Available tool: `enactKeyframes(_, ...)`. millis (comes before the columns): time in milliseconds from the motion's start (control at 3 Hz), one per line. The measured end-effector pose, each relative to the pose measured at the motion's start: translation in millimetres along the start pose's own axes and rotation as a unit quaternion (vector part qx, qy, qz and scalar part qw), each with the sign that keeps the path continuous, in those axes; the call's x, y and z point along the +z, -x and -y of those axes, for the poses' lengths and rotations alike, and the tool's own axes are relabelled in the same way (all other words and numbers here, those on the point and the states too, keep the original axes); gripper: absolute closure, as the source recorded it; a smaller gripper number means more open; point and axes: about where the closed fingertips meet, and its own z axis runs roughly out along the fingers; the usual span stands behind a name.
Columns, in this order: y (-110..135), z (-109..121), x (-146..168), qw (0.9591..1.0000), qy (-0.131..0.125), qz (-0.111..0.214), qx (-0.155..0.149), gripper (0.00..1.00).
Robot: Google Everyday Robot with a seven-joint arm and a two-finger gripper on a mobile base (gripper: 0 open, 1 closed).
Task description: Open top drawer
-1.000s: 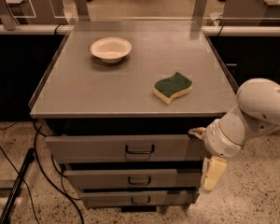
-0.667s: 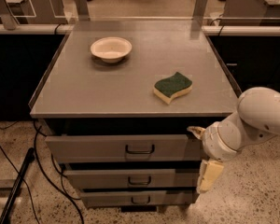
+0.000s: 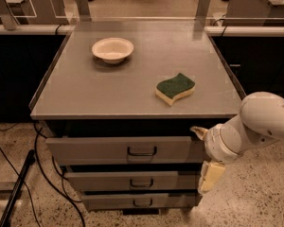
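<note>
The top drawer point(image 3: 99, 151) is the widest grey front, just under the tabletop, with a small dark loop handle point(image 3: 142, 151) at its centre. A dark gap shows between its upper edge and the tabletop. My gripper point(image 3: 209, 175) hangs at the cabinet's right front corner, to the right of the drawer front and about level with it. It is well right of the handle and not touching it. The white arm point(image 3: 260, 122) reaches in from the right.
Two narrower drawer fronts point(image 3: 132, 181) sit below the top one. On the grey tabletop point(image 3: 80, 93) are a white bowl point(image 3: 112, 49) at the back left and a green-and-yellow sponge point(image 3: 175, 88) near the front right. Black cables point(image 3: 42, 174) lie on the floor at left.
The gripper and forearm have shifted slightly left, toward the cabinet's corner. The drawers, bowl and sponge have not moved.
</note>
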Motion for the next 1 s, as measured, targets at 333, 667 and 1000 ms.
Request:
enactKeyframes(333,-2,13,5,0.9993,-0.035,-0.008,-0.006,0.0)
enactKeyframes(667,-3,25,8,0.9983,-0.055,-0.015,-0.008,0.0)
enactKeyframes(1000,-8,33,14,0.9981,-0.059,-0.02,-0.002,0.0)
